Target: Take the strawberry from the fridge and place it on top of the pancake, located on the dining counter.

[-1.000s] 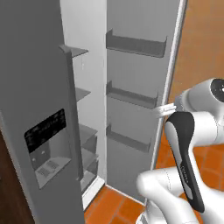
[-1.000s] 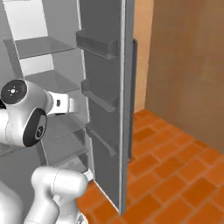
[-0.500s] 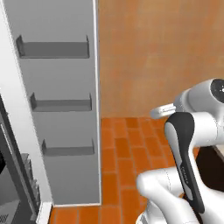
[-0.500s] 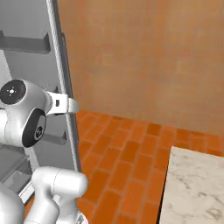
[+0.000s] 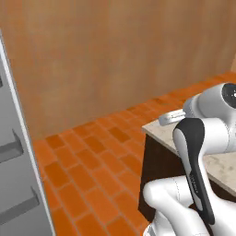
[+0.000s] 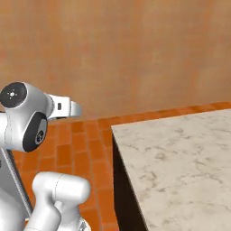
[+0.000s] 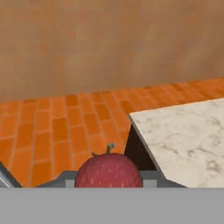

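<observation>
A dark red strawberry (image 7: 108,169) with a small green stalk sits at the bottom of the hand view, and my gripper (image 7: 108,180) is shut on it. Past it, the corner of the beige marble dining counter (image 7: 183,140) stands over the brick floor. That counter (image 6: 180,162) spreads across the lower right of the right base view and shows behind my arm in the left base view (image 5: 227,167). The fridge's grey open door (image 5: 18,184), with its shelf rails, stands at the left edge. The pancake is out of view.
Orange brick floor (image 5: 97,156) lies between the fridge door and the counter. A mottled tan wall (image 6: 135,49) closes off the back. The counter's dark side panel (image 5: 159,170) drops to the floor close to my base.
The whole picture has swung right, away from the fridge: the base has turned. The fridge interior has left the views, and the wall and counter corner have come in. The gripper stays shut.
</observation>
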